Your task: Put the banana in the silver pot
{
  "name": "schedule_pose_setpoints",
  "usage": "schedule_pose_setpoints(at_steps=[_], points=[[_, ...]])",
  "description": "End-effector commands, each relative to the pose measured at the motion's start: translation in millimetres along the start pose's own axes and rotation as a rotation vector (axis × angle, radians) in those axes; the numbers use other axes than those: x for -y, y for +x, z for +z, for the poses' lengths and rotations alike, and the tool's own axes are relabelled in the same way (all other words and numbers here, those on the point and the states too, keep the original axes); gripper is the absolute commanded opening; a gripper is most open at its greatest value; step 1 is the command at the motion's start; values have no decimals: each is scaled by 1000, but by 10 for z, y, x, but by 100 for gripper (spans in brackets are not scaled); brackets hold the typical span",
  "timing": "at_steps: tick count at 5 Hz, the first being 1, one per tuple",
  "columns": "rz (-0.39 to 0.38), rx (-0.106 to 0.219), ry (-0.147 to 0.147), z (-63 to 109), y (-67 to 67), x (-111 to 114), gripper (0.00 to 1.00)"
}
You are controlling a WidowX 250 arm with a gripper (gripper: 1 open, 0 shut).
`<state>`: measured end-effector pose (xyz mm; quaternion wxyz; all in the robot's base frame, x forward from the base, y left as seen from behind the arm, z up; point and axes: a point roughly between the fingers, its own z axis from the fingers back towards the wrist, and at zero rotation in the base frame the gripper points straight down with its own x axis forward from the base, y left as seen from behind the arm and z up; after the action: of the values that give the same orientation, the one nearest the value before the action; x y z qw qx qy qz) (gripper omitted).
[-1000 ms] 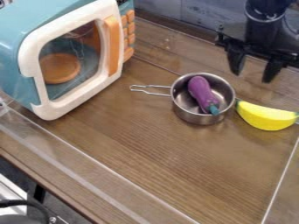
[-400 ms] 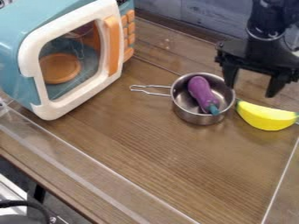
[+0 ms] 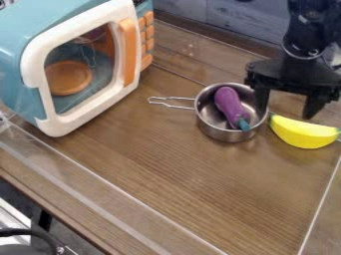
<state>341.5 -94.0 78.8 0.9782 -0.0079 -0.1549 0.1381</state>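
Note:
A bright yellow banana [image 3: 305,131] lies on the wooden table at the right, just right of the silver pot [image 3: 229,112]. Inside the pot rests a purple eggplant [image 3: 233,106] with a green stem. The pot's thin wire handle [image 3: 170,101] points left. My black gripper [image 3: 293,98] hangs open right above the table, its fingers [image 3: 260,95] spread wide, just behind the banana and right of the pot. Nothing is between the fingers.
A teal and cream toy microwave [image 3: 74,62] stands at the back left with its door shut. A clear plastic barrier edge [image 3: 160,204] runs along the front of the table.
The gripper has come down toward the table behind the banana and rolled a little, with its fingers spread wider. Banana, pot and eggplant have not moved.

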Motion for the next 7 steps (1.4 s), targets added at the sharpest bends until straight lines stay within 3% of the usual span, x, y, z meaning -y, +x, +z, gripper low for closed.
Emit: schedule_pose_setpoints(at_steps=[1, 4, 7], points=[[41, 20, -19, 34, 32, 74, 100], [200, -1, -33, -211, 29, 175, 100], [229, -8, -20, -422, 45, 184, 100]])
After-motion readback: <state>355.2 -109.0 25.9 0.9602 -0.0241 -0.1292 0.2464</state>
